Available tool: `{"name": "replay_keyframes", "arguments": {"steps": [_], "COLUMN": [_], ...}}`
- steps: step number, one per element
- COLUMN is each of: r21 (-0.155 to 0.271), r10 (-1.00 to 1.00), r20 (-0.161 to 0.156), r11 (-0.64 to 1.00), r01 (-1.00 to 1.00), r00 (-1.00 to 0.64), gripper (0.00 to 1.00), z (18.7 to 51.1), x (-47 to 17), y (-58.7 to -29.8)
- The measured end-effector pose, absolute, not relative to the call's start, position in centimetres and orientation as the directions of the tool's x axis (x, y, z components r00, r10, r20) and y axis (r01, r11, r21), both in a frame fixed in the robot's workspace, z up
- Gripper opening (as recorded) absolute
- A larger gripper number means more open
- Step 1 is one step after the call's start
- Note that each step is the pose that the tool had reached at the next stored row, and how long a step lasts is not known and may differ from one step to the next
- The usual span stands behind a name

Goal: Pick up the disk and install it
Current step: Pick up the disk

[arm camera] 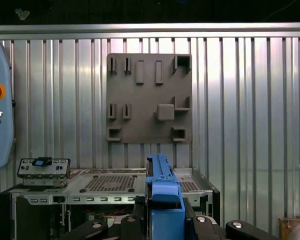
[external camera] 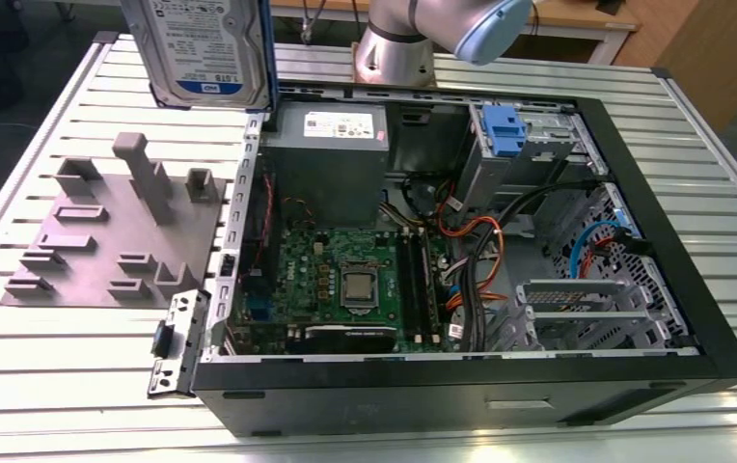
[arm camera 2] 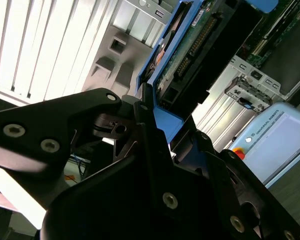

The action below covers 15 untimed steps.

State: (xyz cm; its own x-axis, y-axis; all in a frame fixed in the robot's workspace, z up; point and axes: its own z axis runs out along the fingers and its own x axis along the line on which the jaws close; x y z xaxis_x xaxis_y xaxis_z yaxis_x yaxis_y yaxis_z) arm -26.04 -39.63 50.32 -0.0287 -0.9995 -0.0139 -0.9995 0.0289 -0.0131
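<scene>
The gripper (arm camera 2: 165,125) is clenched on the disk (arm camera 2: 190,45), its fingers pinching the blue bracket. In the exterior view the disk (external camera: 207,48) hangs upright at eleven o'clock, label showing. The open computer case (external camera: 472,386) sits centre, with a grey fixture plate (external camera: 98,241) at its nine o'clock.

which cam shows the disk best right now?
Exterior view: the disk faces the camera, white-and-blue label in plain sight, top cropped. Second wrist view shows its circuit-board side at a slant; first wrist view catches its blue edge end-on.
</scene>
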Motion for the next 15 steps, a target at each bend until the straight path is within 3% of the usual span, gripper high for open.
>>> {"name": "replay_keyframes", "arguments": {"steps": [15], "r21": [-0.013], "r10": [-0.999], "r20": [-0.014], "r11": [0.029], "r01": [-0.999], "r00": [-0.029], "gripper": [0.36], "z": [50.32], "x": [-25.62], "y": [-39.71]}}
